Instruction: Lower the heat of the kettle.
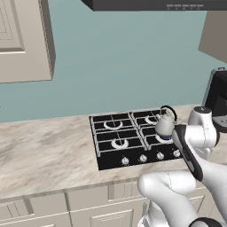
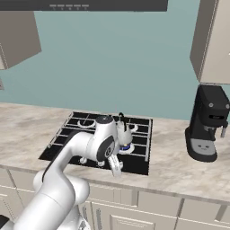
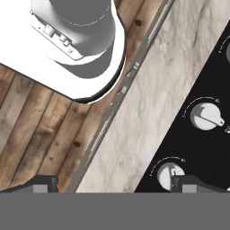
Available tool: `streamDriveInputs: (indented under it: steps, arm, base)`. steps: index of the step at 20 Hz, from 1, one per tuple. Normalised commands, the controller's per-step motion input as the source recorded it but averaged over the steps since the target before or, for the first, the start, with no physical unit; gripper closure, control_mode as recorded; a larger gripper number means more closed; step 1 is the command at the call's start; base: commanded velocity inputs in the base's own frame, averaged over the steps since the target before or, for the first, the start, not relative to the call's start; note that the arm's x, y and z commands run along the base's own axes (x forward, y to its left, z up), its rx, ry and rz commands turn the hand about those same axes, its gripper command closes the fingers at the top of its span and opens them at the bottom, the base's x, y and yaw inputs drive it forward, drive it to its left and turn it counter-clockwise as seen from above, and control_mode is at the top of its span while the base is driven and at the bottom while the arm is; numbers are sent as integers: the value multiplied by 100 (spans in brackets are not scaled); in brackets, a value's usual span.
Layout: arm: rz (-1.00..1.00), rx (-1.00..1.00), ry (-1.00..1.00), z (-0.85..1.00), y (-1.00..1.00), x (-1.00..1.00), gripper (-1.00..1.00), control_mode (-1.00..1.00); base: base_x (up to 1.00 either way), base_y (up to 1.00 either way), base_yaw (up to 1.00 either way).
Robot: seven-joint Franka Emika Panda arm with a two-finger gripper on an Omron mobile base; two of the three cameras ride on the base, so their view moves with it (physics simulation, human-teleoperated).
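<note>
Silver-grey, the kettle [image 1: 165, 125] sat on the front right burner of the black stove [image 1: 116, 146], over a small blue flame. My hand [image 3: 112, 186] hung spread wide and empty above the stove's front edge, one fingertip [image 3: 191, 183] beside a white knob [image 3: 171, 172]. The black coffee machine [image 2: 207, 123] stood right of the stove on the marble table [image 2: 175, 168].

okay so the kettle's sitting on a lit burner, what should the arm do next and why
Probably slide the open gripper sideways toward the stove knobs. In the hand view its right fingertip already overlaps the nearer knob, while the left one hangs past the counter edge, so no knob sits between them. The kettle stands over a blue flame at the cooktop's front right.
</note>
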Motion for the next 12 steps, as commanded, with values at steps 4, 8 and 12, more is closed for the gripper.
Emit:
streamDriveInputs:
  steps: [4,8,12]
  arm:
    - [0,0,0,-10,2,8,-100,-100]
    - [0,0,0,-15,0,8,-100,-100]
    - [0,0,0,-15,0,8,-100,-100]
  base:
    - [0,0,0]
    - [0,0,0]
    - [0,0,0]
